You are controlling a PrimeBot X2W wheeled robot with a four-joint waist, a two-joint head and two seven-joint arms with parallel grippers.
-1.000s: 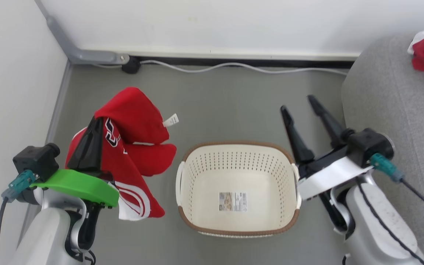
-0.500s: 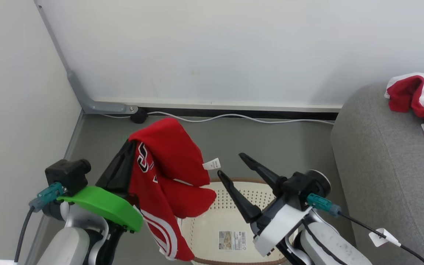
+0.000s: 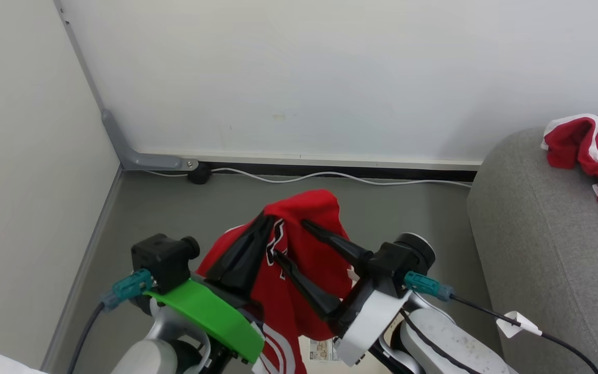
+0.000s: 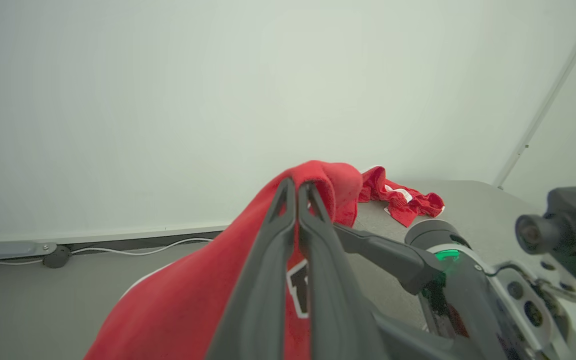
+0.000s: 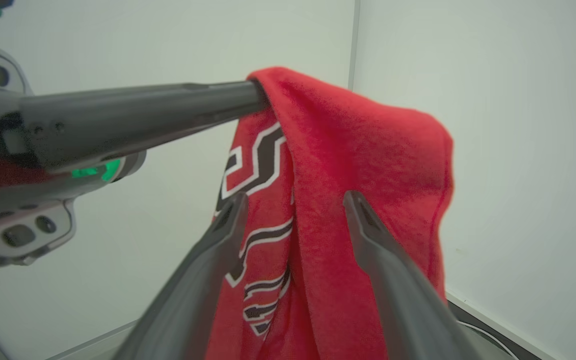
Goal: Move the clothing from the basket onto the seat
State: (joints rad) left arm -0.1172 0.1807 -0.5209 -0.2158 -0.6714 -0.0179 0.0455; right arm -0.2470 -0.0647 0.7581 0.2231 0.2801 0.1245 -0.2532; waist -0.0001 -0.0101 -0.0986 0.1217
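In a corner of a white-walled room, above a grey floor, the robot's left gripper (image 3: 269,219) holds a red jersey (image 3: 309,205) up by a fold near its top, its two dark fingers pressed together on the cloth. The rest of the garment hangs down between the arms. The right gripper (image 3: 290,239) stands close beside it with fingers spread wide, both in front of the hanging fabric; whether they touch it cannot be told. The jersey's dark block lettering, outlined in white, is creased and cannot be read as a word, and white stripes show near its lower edge. Below the arms, at the head view's bottom edge, a sliver of the cream basket (image 3: 325,368) shows its label sticker (image 3: 321,349), the print too small to read. The second red garment (image 3: 584,145), trimmed in white, lies crumpled on the grey seat (image 3: 538,234) at the right. A white tag (image 3: 517,319) on the right arm's cable bears no legible text.
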